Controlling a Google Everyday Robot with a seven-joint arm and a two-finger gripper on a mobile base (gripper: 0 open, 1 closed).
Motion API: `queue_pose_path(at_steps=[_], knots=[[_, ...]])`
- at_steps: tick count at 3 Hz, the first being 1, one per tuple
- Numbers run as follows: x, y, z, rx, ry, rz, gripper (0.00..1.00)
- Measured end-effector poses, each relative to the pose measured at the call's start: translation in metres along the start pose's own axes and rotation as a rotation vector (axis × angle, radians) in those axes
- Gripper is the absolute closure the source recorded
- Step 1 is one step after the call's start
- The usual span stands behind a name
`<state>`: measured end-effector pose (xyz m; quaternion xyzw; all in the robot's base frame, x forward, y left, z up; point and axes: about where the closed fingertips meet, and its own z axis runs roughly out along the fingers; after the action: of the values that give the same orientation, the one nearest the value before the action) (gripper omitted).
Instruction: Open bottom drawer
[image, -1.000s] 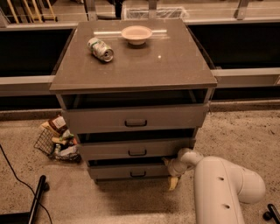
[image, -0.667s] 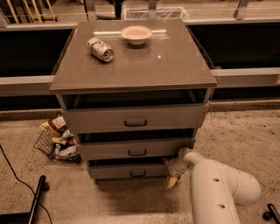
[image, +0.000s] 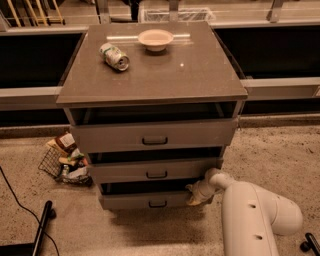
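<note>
Bottom drawer, the lowest flat grey-brown front with a small dark rectangular handle, sits just above the speckled floor. The pincer on the smooth white arm is at the drawer's right end. It is partly open; whether it is closing cannot be told.

Dim, warm indoor light from overhead.
A glare spot and a pale streak mark the bench; black shadow lies under its overhang. The claw, at the right end of the bottom drawer, sits in shade.

white arm bent low, reaching leftward, gripper at its tip
</note>
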<state>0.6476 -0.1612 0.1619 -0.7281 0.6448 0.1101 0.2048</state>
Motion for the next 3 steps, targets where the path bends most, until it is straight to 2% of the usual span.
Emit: queue_pose_path(at_steps=[1,2,3], knots=[[-0.0059,0.0019,-0.0162,0.018,-0.028,-0.006,0.86],[-0.0145,0.0075,-0.0255,0.021,-0.062,-0.015,0.83],[-0.0148,0.0076,-0.0251,0.02,-0.063,-0.015,0.59]])
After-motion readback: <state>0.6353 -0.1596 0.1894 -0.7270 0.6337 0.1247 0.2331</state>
